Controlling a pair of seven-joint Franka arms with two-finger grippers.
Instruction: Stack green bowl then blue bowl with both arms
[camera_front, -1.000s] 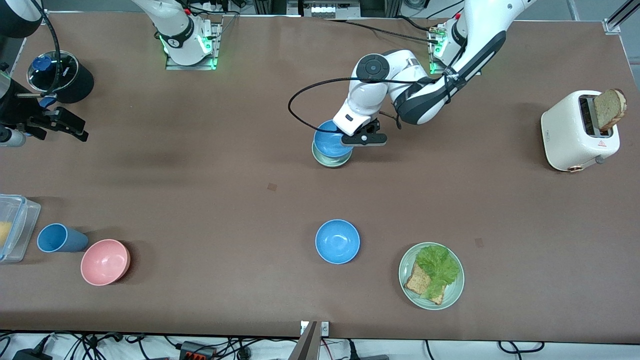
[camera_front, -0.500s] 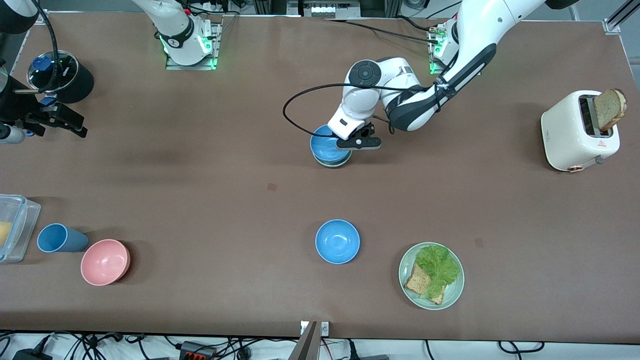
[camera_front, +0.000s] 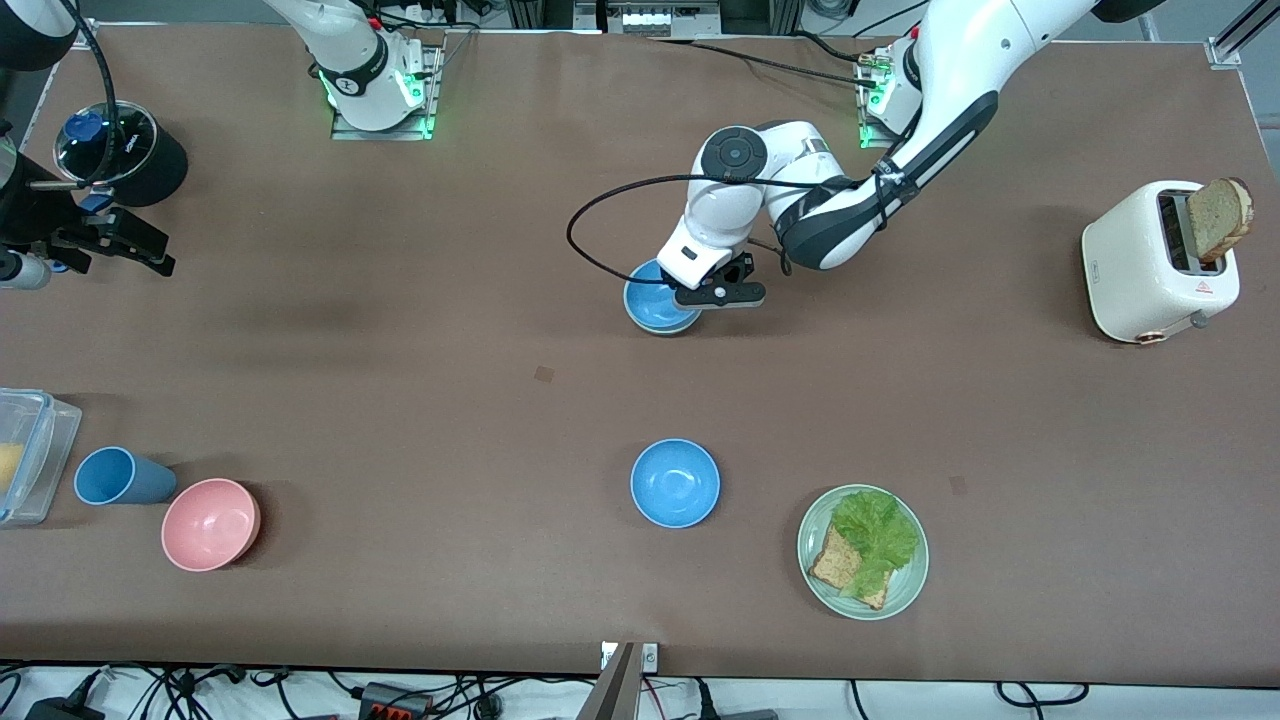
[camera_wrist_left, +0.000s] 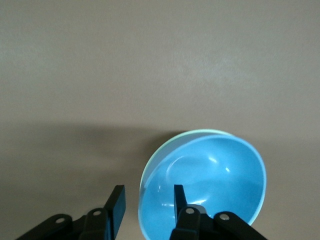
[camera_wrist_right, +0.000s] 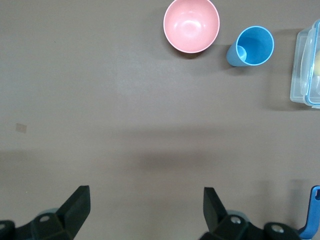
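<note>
Green bowl (camera_wrist_left: 161, 150), small, pale sage, matte, sits mid-bench under a bright sky-blue round bowl (camera_front: 655, 306) nested in it; only the left wrist view shows the thin green rim, the front view shows almost none of it. Left gripper (camera_wrist_left: 145, 202) straddles the blue bowl's rim, one finger (camera_wrist_left: 178, 200) inside, the other outside, jaws parted and the rim loose between them. Right gripper (camera_wrist_right: 145, 206) hangs over the right arm's end of the bench, jaws spread wide, nothing in them; the arm waits. Its wrist view shows the pink bowl (camera_wrist_right: 191, 25), blue cup (camera_wrist_right: 251, 47) and clear plastic box (camera_wrist_right: 306, 67) together.

Count: two blue bowls, second one (camera_front: 675, 483) alone nearer the front camera; one green bowl, one pink bowl, one cup, one pale-green plate (camera_front: 907, 590) with toast and lettuce, one white toaster (camera_front: 1140, 270).
</note>
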